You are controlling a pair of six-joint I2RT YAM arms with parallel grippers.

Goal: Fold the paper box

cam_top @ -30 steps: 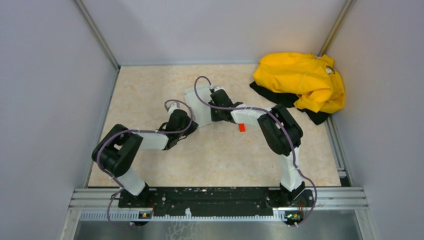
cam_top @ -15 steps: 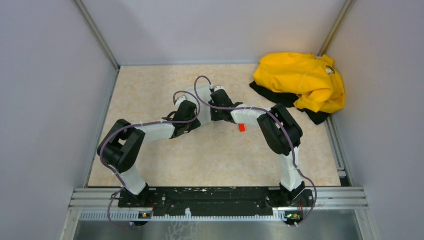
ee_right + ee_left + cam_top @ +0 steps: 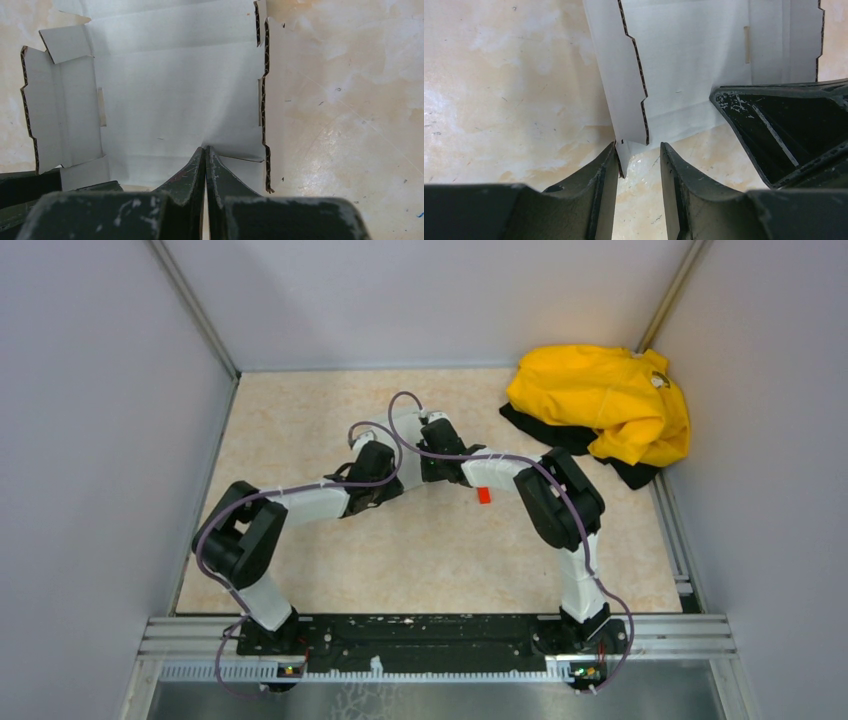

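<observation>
On the table (image 3: 300,420), right tool (image 3: 205,148) presses on the paper box (image 3: 175,90); left tool (image 3: 639,146) stands spread.

Top view looks down from behind; both close wrist views, seemingly opposed, share the paper box (image 3: 175,100).
</observation>
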